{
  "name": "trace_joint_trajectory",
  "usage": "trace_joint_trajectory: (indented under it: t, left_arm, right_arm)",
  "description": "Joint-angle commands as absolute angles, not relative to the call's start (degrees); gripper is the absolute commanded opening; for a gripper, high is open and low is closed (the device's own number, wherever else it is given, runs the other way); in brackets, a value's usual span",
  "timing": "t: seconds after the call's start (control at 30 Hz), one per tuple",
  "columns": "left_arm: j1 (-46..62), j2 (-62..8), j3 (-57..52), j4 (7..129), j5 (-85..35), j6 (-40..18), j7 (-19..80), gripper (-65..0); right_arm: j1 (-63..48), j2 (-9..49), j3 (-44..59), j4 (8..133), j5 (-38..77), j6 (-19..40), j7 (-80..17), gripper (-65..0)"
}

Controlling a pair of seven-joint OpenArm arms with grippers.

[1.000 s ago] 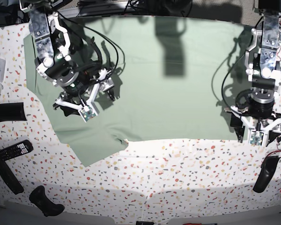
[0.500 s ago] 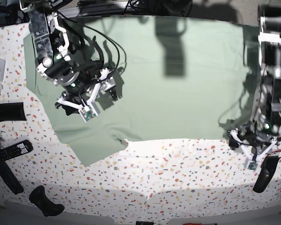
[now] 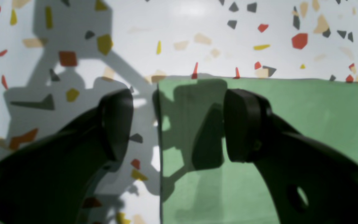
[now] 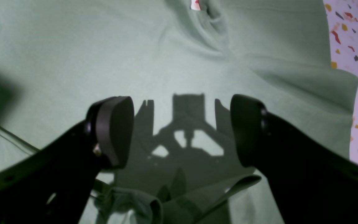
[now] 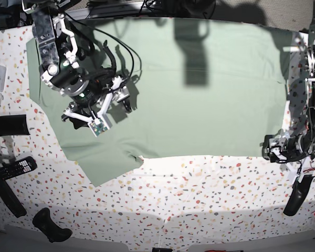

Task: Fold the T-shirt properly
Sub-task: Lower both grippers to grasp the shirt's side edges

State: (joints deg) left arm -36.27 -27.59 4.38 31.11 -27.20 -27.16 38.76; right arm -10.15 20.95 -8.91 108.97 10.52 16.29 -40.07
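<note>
Folding has not visibly begun: nearest, the left gripper [image 3: 177, 124] hangs with jaws wide, empty, straddling the T-shirt [image 5: 199, 110] hem corner on the speckled table [image 5: 199, 194]. Farther in, the right gripper [image 4: 182, 127] gapes empty above the spread, unfolded shirt body.

The T-shirt [image 5: 199, 94] lies spread on the table [image 5: 199, 194], a remote [image 5: 16, 168] beside its corner.
</note>
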Motion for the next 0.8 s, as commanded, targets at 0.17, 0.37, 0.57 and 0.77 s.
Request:
trace_joint_trajectory:
  t: [0.17,0.37,0.57,0.77]
  left_arm:
    - [-37.98,-28.10,4.10,31.86,-34.61,-31.99,39.03,-32.3]
    - [-37.98,-28.16,4.10,31.86,-34.57,-31.99,37.15,-64.9]
    - [-38.22,-28.12,4.10,31.86,-34.59,-31.99,35.07,-65.0]
    - [-38.13,-28.12,4.10,31.86,-34.57,-31.99,35.11,-65.0]
  right_arm:
    - [-9.37,21.43,-8.60,109.97,10.70,16.08,-38.81,-18.4]
    - [-9.34,21.43,-8.60,109.97,10.63,16.05,-38.70,-18.4]
    - [-6.90,21.43,-8.60,109.21,7.53,11.11,-38.85,-18.6]
    - [2.52,21.41,-8.25,99.70,7.29,10.28,-39.99,-18.6]
